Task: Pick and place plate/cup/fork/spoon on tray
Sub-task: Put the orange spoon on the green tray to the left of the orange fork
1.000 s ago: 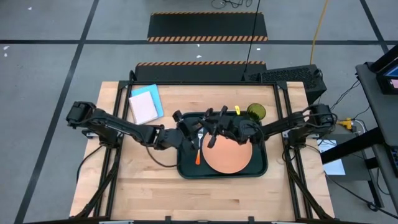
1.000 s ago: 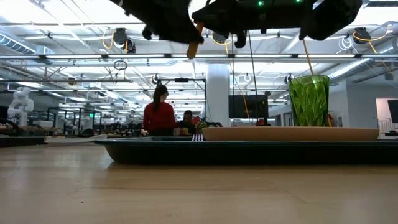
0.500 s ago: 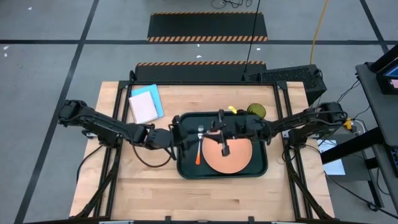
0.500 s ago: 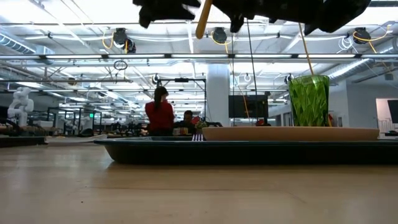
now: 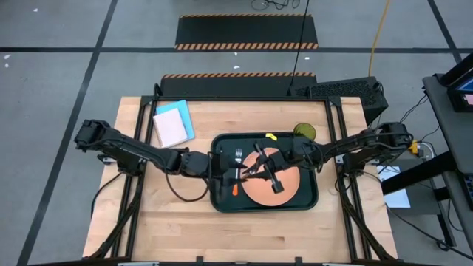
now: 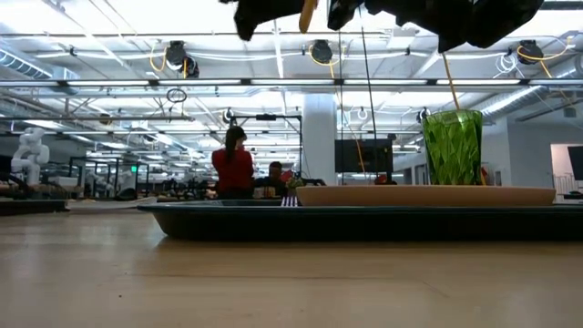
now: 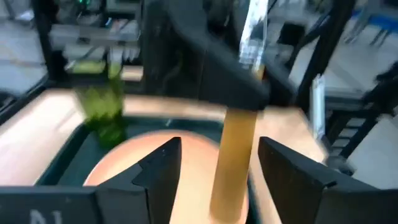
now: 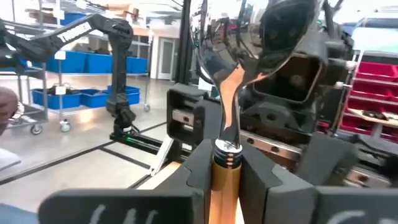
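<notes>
Both grippers over tray (image 5: 219,199); plate (image 5: 260,191), fork (image 5: 236,171) inside; cup (image 5: 304,131) inside too.

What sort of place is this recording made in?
Probably a big robotics lab or workshop hall: another robot arm standing on the floor, blue storage bins, and a person at benches under open ceiling ducts.

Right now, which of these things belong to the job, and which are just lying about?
Job: dark green-black rectangular tray; round salmon-orange plate; translucent green cup; orange-handled fork; orange-handled silver spoon, in right gripper; left gripper open nearby.
Lying about: blue and white notebook.
</notes>
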